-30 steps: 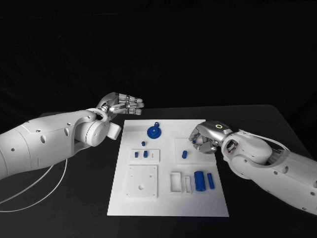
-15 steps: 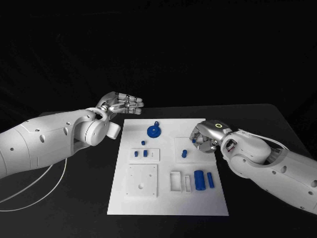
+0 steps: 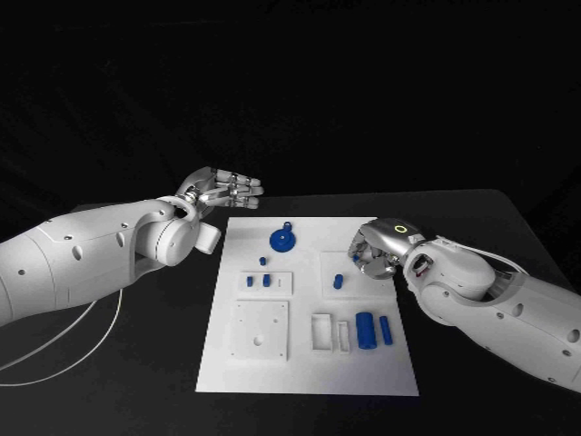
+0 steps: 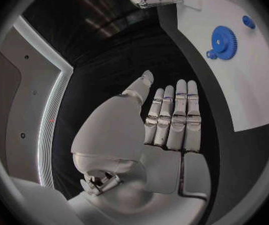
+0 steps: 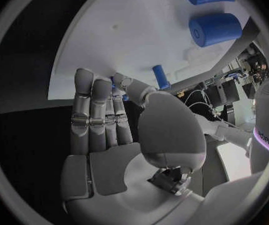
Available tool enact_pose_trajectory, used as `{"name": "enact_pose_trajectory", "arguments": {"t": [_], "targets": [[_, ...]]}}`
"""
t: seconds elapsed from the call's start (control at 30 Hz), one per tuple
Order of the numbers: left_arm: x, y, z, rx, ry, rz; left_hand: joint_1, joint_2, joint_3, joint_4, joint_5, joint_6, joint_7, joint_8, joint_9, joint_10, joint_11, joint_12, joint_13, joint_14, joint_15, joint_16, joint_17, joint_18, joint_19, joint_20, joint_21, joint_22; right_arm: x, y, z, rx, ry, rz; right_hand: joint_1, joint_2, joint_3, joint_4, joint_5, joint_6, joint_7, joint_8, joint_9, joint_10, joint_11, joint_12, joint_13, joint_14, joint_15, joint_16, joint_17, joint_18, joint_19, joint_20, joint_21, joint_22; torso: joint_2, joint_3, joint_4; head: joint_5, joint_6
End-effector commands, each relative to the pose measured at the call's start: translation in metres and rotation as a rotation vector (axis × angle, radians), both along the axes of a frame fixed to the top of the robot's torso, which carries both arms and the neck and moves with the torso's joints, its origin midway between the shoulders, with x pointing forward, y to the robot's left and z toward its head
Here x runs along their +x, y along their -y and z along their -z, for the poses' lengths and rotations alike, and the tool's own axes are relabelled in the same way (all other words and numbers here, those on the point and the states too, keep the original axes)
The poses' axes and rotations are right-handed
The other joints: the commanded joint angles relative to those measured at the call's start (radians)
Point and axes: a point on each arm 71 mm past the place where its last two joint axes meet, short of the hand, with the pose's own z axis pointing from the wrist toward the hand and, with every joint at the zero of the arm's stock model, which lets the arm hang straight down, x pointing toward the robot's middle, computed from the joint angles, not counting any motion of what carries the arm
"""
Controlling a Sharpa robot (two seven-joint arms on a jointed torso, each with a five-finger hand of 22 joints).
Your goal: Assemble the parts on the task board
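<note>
At the bottom centre of the head view, the task board lies on the black table; on its nearer half we see a large blue cylinder and a slimmer peg lying loose, so we judge assembly barely begun. Mid-frame right, the right hand pinches a small blue peg over the board's edge. Further up, a blue gear rests unplaced. At upper left, the left hand hovers off the board, fingers straight, pressed together, empty. The small pegs' seating is hard to make out.
</note>
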Motion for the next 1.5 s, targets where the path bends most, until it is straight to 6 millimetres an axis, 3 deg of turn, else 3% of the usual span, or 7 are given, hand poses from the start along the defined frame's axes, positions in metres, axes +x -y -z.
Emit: {"name": "enact_pose_trajectory", "arguments": {"t": [0.03, 0.47, 0.8, 1.1, 1.27, 1.43, 1.5], "targets": [[0.0, 0.002, -0.001, -0.008, 0.004, 0.018, 0.0, 0.008, -0.005, 0.0, -0.007, -0.005, -0.001, -0.002, -0.001, -0.008, 0.001, 0.004, -0.001, 0.006, -0.004, -0.002, 0.001, -0.012, 0.008, 0.001, 0.005, -0.002, 0.0, 0.0, -0.001, -0.019, 0.036, 0.023, 0.004, 0.004, 0.018, 0.003, -0.008, 0.008, 0.0, 0.003, 0.007, 0.01, -0.002, 0.006, 0.003, 0.002, -0.008, -0.005, 0.0, 0.0, 0.015, -0.009, 0.004, 0.01, 0.0, 0.0004, 0.0002, 0.001, -0.002], [0.002, -0.002, -0.001, 0.0, 0.007, 0.01, 0.003, 0.009, -0.006, -0.002, -0.007, -0.005, -0.001, -0.002, -0.001, -0.01, 0.001, 0.004, -0.001, 0.009, -0.005, -0.002, 0.002, -0.013, 0.01, 0.0, 0.007, -0.005, -0.002, -0.002, -0.008, 0.016, 0.064, 0.035, 0.006, -0.007, 0.038, 0.014, -0.023, 0.016, -0.003, 0.003, 0.021, 0.02, -0.006, 0.006, 0.003, 0.004, -0.011, -0.005, 0.002, -0.001, 0.016, -0.012, 0.0, 0.052, -0.001, 0.0003, -0.0005, 0.006, -0.002], [0.004, -0.004, -0.001, 0.018, 0.023, 0.006, -0.002, 0.006, -0.017, 0.003, -0.008, -0.007, -0.001, -0.002, -0.001, -0.011, 0.002, 0.004, -0.001, 0.008, -0.004, -0.002, 0.003, -0.013, 0.01, 0.001, 0.007, -0.009, -0.005, -0.006, -0.033, 0.098, 0.062, 0.022, 0.007, -0.003, 0.031, 0.016, -0.033, 0.015, -0.002, 0.003, 0.022, 0.019, -0.006, 0.006, 0.003, 0.004, -0.012, -0.006, 0.001, -0.002, 0.018, -0.013, -0.007, 0.054, -0.001, -0.0004, -0.0012, 0.008, 0.0], [0.006, -0.003, -0.001, 0.025, 0.027, -0.005, -0.002, 0.008, -0.047, 0.023, -0.012, -0.016, 0.002, -0.002, -0.001, -0.011, 0.002, 0.004, -0.001, 0.007, -0.003, -0.002, 0.005, -0.013, 0.013, 0.004, 0.005, -0.027, -0.015, -0.023, -0.047, 0.139, 0.062, -0.024, 0.007, 0.001, 0.024, 0.014, -0.033, 0.014, -0.002, 0.003, 0.022, 0.017, -0.006, 0.006, 0.003, 0.003, -0.013, -0.008, -0.001, -0.003, 0.02, -0.014, -0.013, 0.058, -0.003, -0.0027, 0.0001, 0.018, -0.001], [0.009, -0.001, -0.002, 0.027, 0.038, -0.014, 0.006, 0.011, -0.071, 0.035, -0.009, -0.012, 0.0, -0.002, -0.001, -0.008, 0.002, 0.004, -0.001, 0.005, -0.002, -0.002, 0.006, -0.013, 0.017, 0.004, 0.005, -0.043, -0.023, -0.044, -0.05, 0.154, 0.069, -0.072, 0.008, 0.003, 0.021, 0.013, -0.033, 0.013, -0.001, 0.003, 0.021, 0.016, -0.005, 0.006, 0.003, 0.004, -0.012, -0.008, -0.001, -0.003, 0.02, -0.013, -0.015, 0.06, -0.004, -0.0031, -0.0015, 0.031, 0.005], [0.012, 0.003, -0.002, 0.031, 0.046, -0.026, 0.007, 0.013, -0.075, 0.036, -0.009, -0.011, 0.0, -0.002, -0.001, -0.006, 0.001, 0.004, -0.001, 0.005, -0.002, -0.002, 0.006, -0.013, 0.018, 0.004, 0.006, -0.048, -0.032, -0.065, -0.043, 0.146, 0.068, -0.121, 0.008, 0.003, 0.02, 0.012, -0.032, 0.013, -0.001, 0.003, 0.021, 0.015, -0.005, 0.006, 0.003, 0.004, -0.012, -0.008, -0.001, -0.003, 0.02, -0.013, -0.016, 0.06, -0.006, -0.0037, 0.0012, 0.046, -0.002], [0.014, 0.006, -0.001, 0.03, 0.048, -0.029, 0.004, 0.014, -0.078, 0.04, -0.012, -0.011, -0.001, -0.001, -0.001, -0.006, 0.001, 0.004, -0.001, 0.005, -0.002, -0.002, 0.006, -0.014, 0.018, 0.005, 0.006, -0.05, -0.037, -0.075, -0.038, 0.139, 0.067, -0.143, 0.008, 0.007, 0.019, 0.007, -0.034, 0.012, -0.001, 0.003, 0.019, 0.013, -0.004, 0.006, 0.003, 0.005, -0.012, -0.007, -0.001, -0.003, 0.025, -0.013, -0.017, 0.069, -0.007, -0.004, 0.0016, 0.06, -0.008]]}}
